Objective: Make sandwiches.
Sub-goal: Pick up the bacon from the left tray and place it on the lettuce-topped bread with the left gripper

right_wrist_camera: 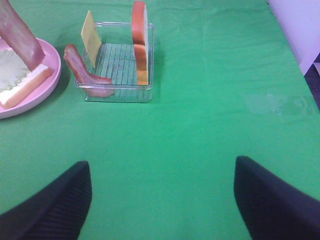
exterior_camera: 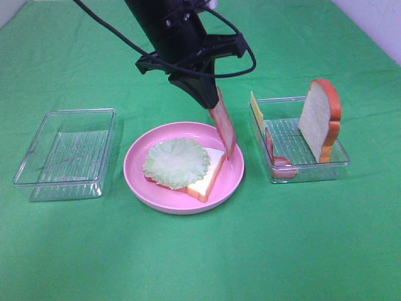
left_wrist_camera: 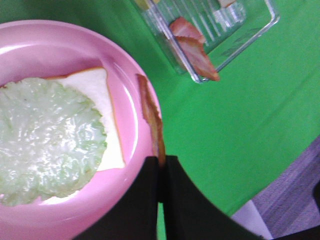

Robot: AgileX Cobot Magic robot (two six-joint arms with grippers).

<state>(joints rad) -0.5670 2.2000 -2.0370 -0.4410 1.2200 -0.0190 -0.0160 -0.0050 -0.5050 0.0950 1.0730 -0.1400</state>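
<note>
- Where the high view begins at far left, the left tray [exterior_camera: 62,189] of clear plastic lies on the green cloth [exterior_camera: 200,263], well apart from the food.
- Next comes the pink plate [exterior_camera: 233,177]. A flat bread slice [exterior_camera: 210,174] lies on it, one crust edge facing the near-right rim. A lettuce leaf [exterior_camera: 177,162] covers most of its top.
- Above the plate's right side, the left gripper [exterior_camera: 212,103] has its fingers pressed together on the upper end of the held bacon strip [exterior_camera: 224,128].
- The strip's long axis is steep and leans slightly. Its free end points down toward the right corner of the flat bread slice.
- View differences: the left wrist view shows the strip edge-on, as a thin line beside the plate's rim. Its broad face shows only in the other two views. The right wrist view puts the low end at the bread's top, but contact cannot be told.
- The right tray [exterior_camera: 307,170] sits just beside the plate.
  - A cheese square [exterior_camera: 257,110] stands on edge at its left wall.
  - A second bacon strip [exterior_camera: 276,158] is propped there, its foot curling along the floor.
  - An upright bread slice [exterior_camera: 321,122] stands on its crust toward the right side.
- The right gripper [right_wrist_camera: 161,167] appears only in its own wrist view. Its fingers [right_wrist_camera: 55,205] are spread wide above the cloth and grip nothing.
</note>
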